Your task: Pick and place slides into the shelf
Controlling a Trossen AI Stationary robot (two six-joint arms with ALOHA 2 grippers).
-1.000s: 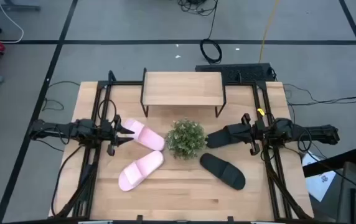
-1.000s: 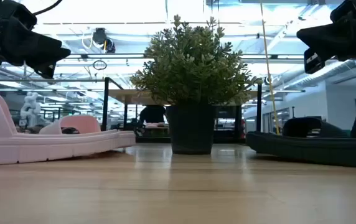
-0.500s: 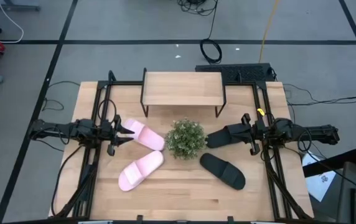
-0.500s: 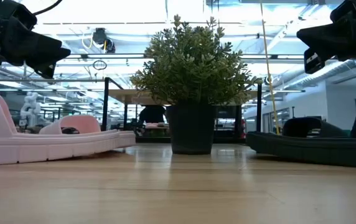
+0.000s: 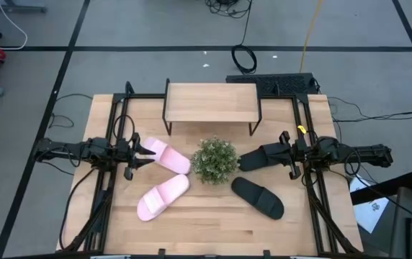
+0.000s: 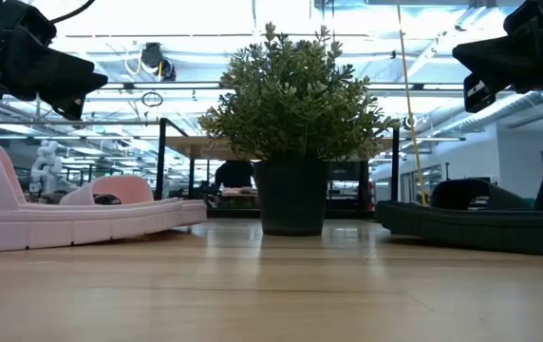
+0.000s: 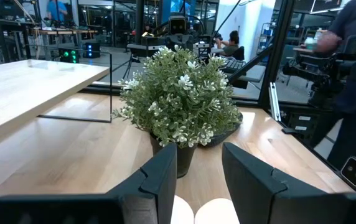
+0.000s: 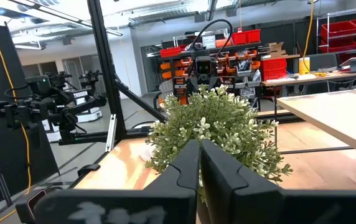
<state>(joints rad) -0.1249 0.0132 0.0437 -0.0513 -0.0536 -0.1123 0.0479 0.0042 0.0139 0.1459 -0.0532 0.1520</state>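
Two pale pink slides lie sole-down on the table: one left of the plant, one nearer the front edge. One black slide lies sole-down at the front right; a second black slide lies right of the plant. The shelf stands on thin black legs at the far edge, its board bare. My left gripper is open above the farther pink slide's end, whose pink shows between the fingers in the left wrist view. My right gripper is shut and empty, right of the plant, well above the table.
A bushy green potted plant stands in the table's middle, between both grippers and in front of the shelf. Black frame rails run along the table's left and right sides. A person shows in the room beyond.
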